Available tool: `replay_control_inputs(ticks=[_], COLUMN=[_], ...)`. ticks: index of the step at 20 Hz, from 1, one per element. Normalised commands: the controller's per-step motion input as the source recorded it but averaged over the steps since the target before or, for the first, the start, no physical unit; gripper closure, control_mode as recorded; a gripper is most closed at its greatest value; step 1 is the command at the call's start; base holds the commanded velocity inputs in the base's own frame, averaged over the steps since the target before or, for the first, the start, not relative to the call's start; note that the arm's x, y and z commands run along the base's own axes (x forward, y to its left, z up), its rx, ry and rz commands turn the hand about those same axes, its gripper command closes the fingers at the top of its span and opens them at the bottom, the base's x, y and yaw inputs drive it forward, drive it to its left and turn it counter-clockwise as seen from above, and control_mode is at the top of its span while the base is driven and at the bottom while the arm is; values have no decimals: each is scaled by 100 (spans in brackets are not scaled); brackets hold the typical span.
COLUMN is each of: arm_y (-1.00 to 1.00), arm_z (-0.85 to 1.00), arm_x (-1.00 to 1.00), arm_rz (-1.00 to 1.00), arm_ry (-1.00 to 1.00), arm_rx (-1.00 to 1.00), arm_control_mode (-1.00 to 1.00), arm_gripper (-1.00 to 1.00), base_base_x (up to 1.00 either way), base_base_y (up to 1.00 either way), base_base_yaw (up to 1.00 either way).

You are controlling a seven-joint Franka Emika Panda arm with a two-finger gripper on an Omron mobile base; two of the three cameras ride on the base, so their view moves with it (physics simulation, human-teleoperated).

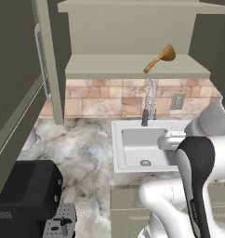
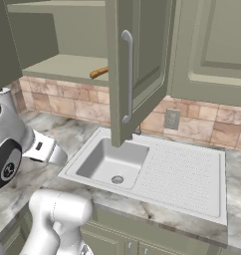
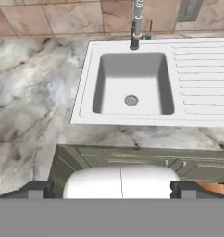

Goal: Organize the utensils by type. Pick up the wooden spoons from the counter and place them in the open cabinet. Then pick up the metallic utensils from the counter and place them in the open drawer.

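On the cabinet [image 1: 133,67] shelf, left base view, one wooden spoon [image 1: 160,58] lies. Right base view: its handle shows beside the open door [image 2: 135,69]. Hand view: gripper [image 3: 112,190] jaws apart, empty, above counter [image 3: 30,115] and sink [image 3: 132,83].

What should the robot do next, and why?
Probably turn to look for another spoon on the counter. One wooden spoon already lies on the cabinet shelf, and the gripper is open and empty above the counter's edge by the sink.
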Motion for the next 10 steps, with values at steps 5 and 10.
replay_control_inputs(ticks=[5,10], arm_y=[11,0], arm_z=[-13,0], arm_x=[0,0], arm_rz=[0,0], arm_ry=[0,0], arm_rx=[-4,0], arm_control_mode=[100,100], arm_gripper=[-100,-100], base_base_x=[-4,-42], base_base_y=[8,1], base_base_yaw=[0,4])
